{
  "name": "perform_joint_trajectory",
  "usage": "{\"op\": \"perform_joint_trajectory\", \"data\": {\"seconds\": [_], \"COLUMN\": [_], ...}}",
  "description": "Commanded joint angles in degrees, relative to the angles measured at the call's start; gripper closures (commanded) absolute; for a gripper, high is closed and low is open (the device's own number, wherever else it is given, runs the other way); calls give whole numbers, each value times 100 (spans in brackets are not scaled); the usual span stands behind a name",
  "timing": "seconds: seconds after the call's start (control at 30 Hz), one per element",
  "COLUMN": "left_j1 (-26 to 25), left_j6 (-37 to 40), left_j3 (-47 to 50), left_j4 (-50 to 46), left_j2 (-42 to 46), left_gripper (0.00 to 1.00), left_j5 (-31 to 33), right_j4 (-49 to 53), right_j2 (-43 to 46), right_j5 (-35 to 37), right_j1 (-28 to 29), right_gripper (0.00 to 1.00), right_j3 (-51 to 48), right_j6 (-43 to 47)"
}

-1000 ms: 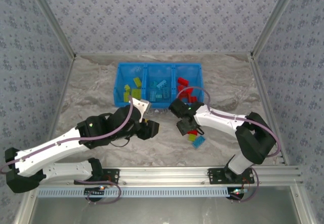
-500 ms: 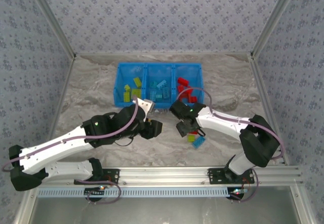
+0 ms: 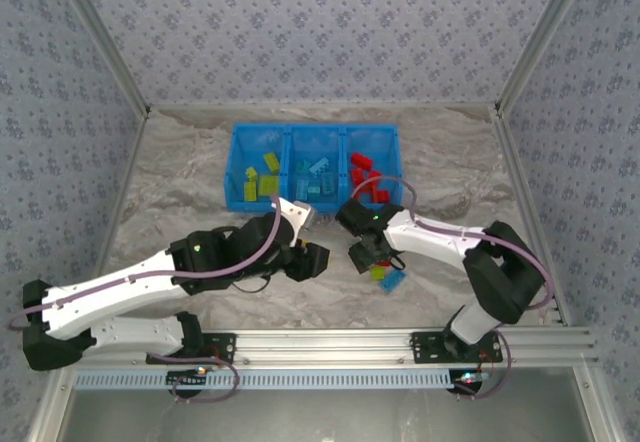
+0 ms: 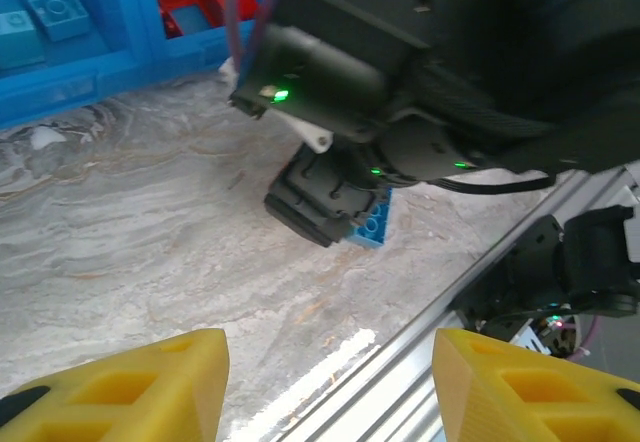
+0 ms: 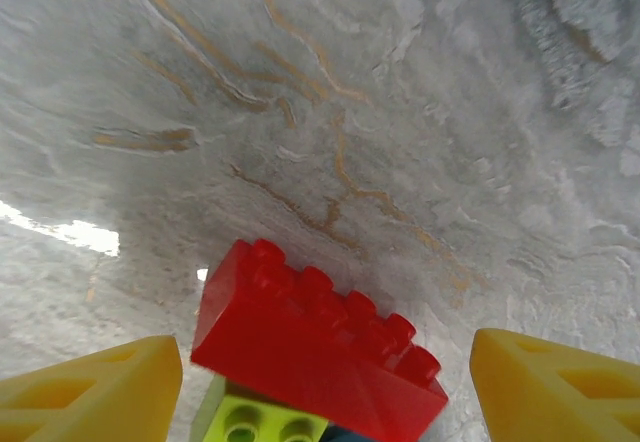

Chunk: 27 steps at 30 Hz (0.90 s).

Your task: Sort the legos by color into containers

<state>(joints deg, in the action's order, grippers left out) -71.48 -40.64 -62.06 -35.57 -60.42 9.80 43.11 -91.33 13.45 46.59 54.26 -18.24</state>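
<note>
Right wrist view puts the red brick (image 5: 310,337) between the right fingers (image 5: 90,387), which stand open, just clear of both its ends; its long axis runs nearly finger to finger, slightly skewed; it rests on a yellow-green brick (image 5: 255,422) on the bench (image 5: 400,112); the left fingers (image 4: 110,387) hang open and empty, farther off.

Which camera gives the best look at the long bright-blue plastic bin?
Top external: the long bright-blue plastic bin is seen from above, all three compartments with small studded plastic bricks grouped yellow-green, light blue, red. Left wrist catches its near wall and parts of two compartments.
</note>
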Motion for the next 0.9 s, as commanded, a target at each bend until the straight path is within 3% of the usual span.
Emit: {"op": "perform_joint_trajectory", "data": {"seconds": [0.0,0.2,0.43,0.73,0.87], "left_j1": [-253,-827,-1541,-1641,-1641], "left_j6": [-145,-394,-598,-688,-685], "left_j3": [100,465,870,908,893], "left_j4": [274,477,910,1195,1201], "left_j2": [100,240,186,-96,-143], "left_gripper": [45,46,47,47,47], "left_j5": [-41,236,1025,1123,1152], "right_j4": [103,57,-21,-114,-145], "right_j2": [-196,-272,-438,-602,-555], "right_j5": [67,141,96,147,288], "right_j1": [-2,-36,-119,-157,-159], "right_gripper": [27,38,46,56,64], "right_j3": [119,89,217,408,471], "right_j6": [55,59,95,128,145]}}
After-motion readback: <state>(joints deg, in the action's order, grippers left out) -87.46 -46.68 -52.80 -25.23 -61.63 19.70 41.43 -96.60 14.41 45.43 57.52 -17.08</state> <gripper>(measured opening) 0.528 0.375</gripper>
